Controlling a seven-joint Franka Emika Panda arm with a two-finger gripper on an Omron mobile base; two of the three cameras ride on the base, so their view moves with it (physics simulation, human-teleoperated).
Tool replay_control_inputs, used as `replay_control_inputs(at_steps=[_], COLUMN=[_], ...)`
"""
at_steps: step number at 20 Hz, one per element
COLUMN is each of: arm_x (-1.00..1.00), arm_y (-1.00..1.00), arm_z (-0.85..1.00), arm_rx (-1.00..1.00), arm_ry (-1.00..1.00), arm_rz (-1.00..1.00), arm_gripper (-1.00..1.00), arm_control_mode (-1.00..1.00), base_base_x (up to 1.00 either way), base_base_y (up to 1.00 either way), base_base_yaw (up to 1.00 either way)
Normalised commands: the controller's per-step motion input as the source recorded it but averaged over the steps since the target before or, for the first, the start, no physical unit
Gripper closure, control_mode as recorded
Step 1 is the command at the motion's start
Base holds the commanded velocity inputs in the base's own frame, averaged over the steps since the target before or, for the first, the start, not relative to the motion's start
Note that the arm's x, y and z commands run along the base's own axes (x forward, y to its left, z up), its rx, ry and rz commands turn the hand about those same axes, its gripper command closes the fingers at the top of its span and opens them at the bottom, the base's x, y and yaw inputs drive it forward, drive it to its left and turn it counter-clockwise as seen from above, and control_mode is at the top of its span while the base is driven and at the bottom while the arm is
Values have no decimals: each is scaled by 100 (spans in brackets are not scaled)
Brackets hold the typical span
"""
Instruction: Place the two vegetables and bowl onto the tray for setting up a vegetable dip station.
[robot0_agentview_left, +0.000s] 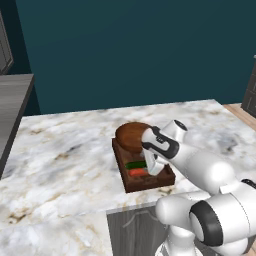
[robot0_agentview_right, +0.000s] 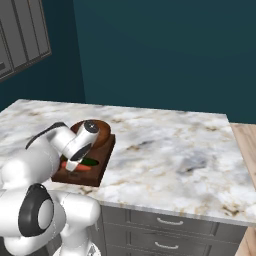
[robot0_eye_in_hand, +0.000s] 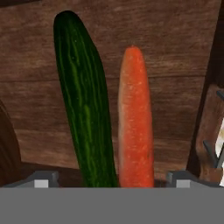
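On the tray (robot0_eye_in_hand: 39, 131), cucumber (robot0_eye_in_hand: 83, 109) and carrot (robot0_eye_in_hand: 134, 118) lie parallel, side by side.

A white-and-tan marbled counter (robot0_agentview_left: 70, 155) carries the dark wooden tray (robot0_agentview_left: 131, 184) near its front edge.

bowl (robot0_agentview_left: 131, 136) crowds the tray (robot0_agentview_left: 131, 183); marble counter (robot0_agentview_left: 65, 160) around lies open.

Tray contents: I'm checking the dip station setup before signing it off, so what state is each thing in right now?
tray: on the marble counter, holding all three items.
bowl: upright on the tray's far end.
cucumber: lying flat on the tray floor, beside the carrot.
carrot: lying flat, alongside the cucumber.
tool: open, low over both vegetables, gripping nothing.
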Motion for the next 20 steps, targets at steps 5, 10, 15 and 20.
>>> replay_control_inputs(at_steps=[5,10,15,20], arm_x=[-18,-23,-25,-32], arm_y=[-6,0,0,0], arm_z=[2,18,25,25], arm_rx=[0,0,-1,-9], arm_ry=[0,0,0,0], arm_rz=[0,0,1,13], arm_gripper=[-100,-100,-100,-100], arm_control_mode=[-100,-100,-100,-100], base_base_x=[0,0,0,0], base_base_y=[0,0,0,0], base_base_yaw=[0,0,0,0])
